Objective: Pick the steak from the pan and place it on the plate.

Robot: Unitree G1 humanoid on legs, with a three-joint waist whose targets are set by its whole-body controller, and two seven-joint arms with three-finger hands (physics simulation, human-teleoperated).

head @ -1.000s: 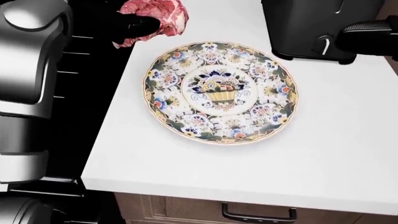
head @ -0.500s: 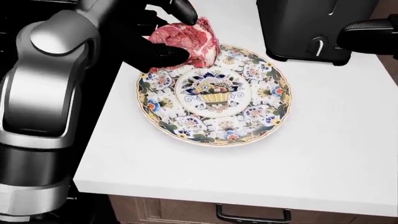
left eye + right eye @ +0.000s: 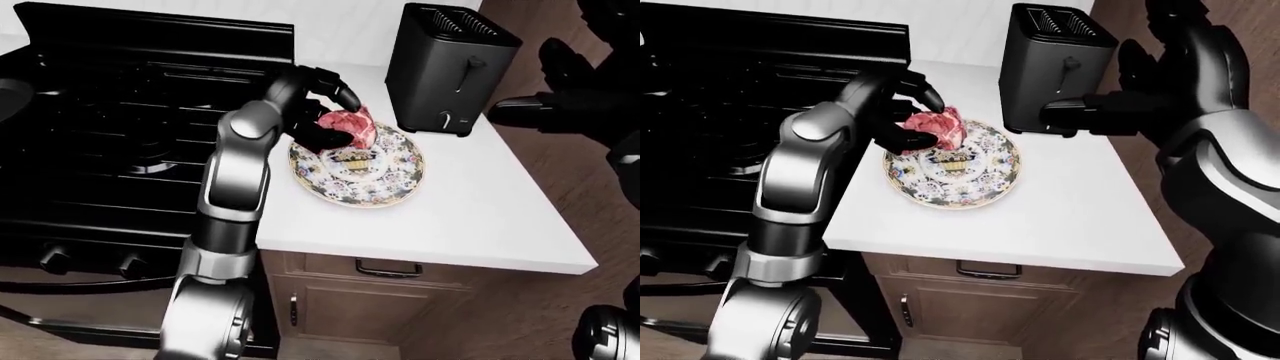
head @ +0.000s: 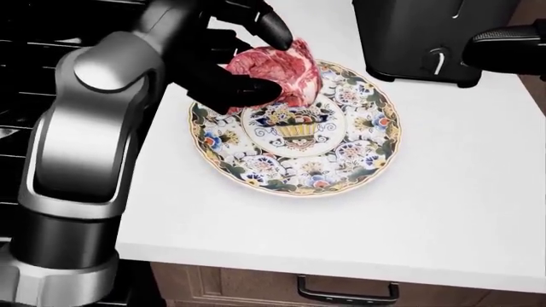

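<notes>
A raw red steak (image 4: 280,71) is held in my left hand (image 4: 248,61), whose black fingers close round it. It hangs just over the upper left part of a flower-patterned plate (image 4: 341,160) on the white counter (image 4: 443,217). The steak's lower edge seems close to the plate; I cannot tell whether it touches. My right hand (image 3: 1120,105) is open and empty, raised at the right beside the toaster. The pan shows only as a grey edge at the left of the left-eye view (image 3: 12,94).
A black toaster (image 3: 445,71) stands on the counter just above and right of the plate. A black stove (image 3: 110,135) lies left of the counter. A wooden drawer with a dark handle (image 4: 345,293) is below the counter edge.
My left hand has carried the steak from above the plate's upper left rim rightward and down over the plate. The view has shifted slightly. The right hand has not moved.
</notes>
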